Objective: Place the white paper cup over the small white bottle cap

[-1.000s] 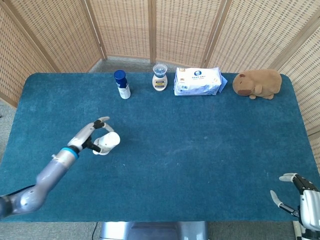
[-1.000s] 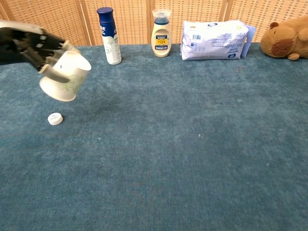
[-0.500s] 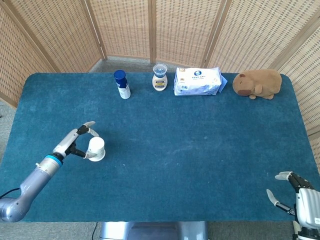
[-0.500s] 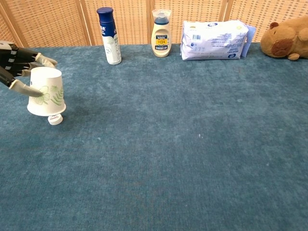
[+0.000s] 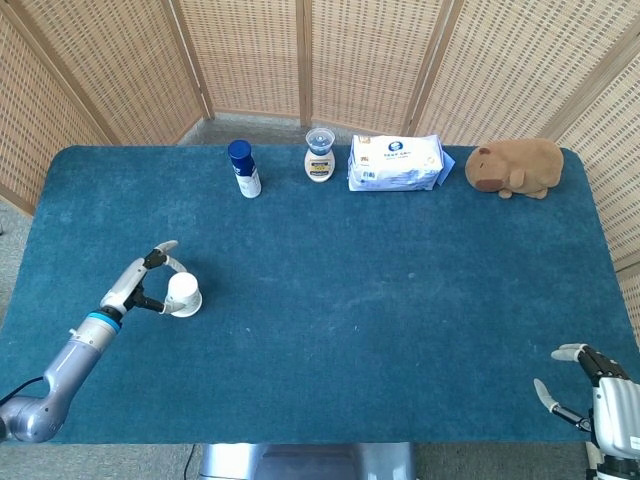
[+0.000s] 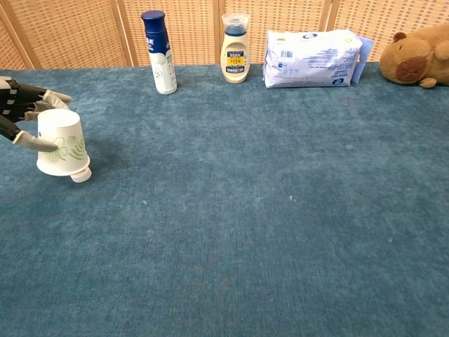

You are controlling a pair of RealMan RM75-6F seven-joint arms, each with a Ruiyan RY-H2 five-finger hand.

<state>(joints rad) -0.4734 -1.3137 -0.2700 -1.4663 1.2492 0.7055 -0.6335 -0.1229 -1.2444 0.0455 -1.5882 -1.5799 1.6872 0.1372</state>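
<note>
The white paper cup (image 6: 62,143) is inverted, mouth down, near the left edge of the blue table (image 6: 266,210). Its rim sits just beside the small white bottle cap (image 6: 81,175), which shows past the rim on the cup's right side, so the cap is not yet covered. Whether the rim touches the cap or rests on it cannot be told.

Treat the cup as very light, thin-walled and easily crushed. It will probably skid on the cloth or tip at a slight push. Grip the side wall at mid-height with light, opposed pressure; do not squeeze near the open rim, where the wall deforms most.

Your left hand (image 6: 21,116) holds the cup by its side wall, fingers on the far side and one finger (image 6: 36,144) across the near side. To cover the cap, you would likely need to lift slightly, shift right, and lower squarely.

Your right hand (image 5: 590,385) is raised above the near right table corner, fingers apart, holding nothing.

A blue-capped bottle (image 6: 158,52), a cream bottle (image 6: 235,49), a wipes pack (image 6: 312,49) and a plush animal (image 6: 419,55) line the far edge, well apart from the cup.
</note>
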